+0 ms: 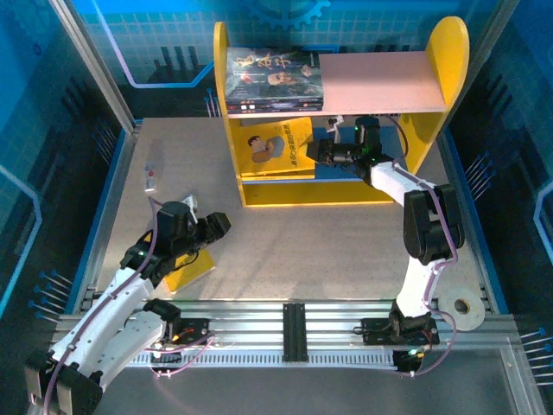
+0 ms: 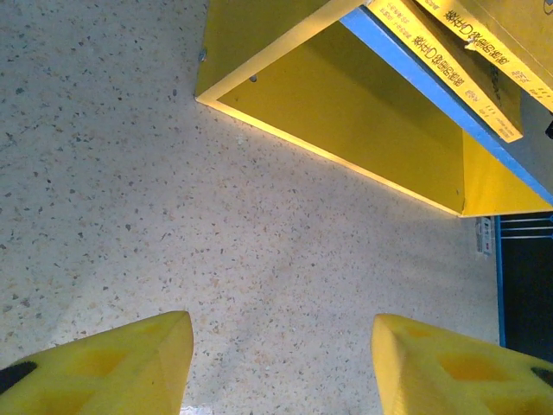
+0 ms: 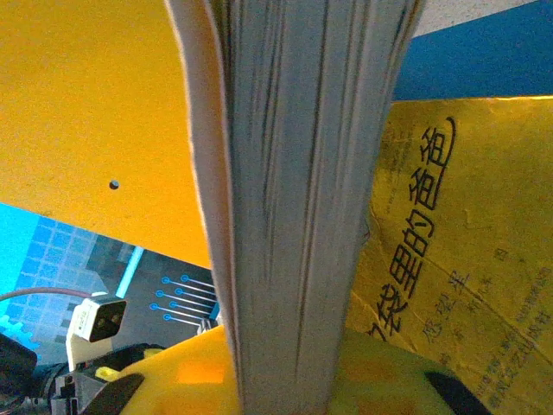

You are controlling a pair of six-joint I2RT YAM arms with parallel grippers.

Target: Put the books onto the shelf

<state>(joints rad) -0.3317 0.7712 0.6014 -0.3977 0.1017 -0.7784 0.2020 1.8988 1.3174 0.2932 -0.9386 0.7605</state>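
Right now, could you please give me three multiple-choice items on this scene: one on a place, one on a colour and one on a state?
1. Where do the dark-covered books lie?
A on the table
B on the pink upper board
C against a wall

2. What colour is the lower board?
A pink
B green
C blue

3. How do the jaws of the right gripper stand?
A closed on a book
B wide open
C closed on nothing

Answers: 1 B, the top view shows them flat on that board. 2 C, its edge shows blue in the left wrist view. 3 A, page edges run between the jaws in the right wrist view.
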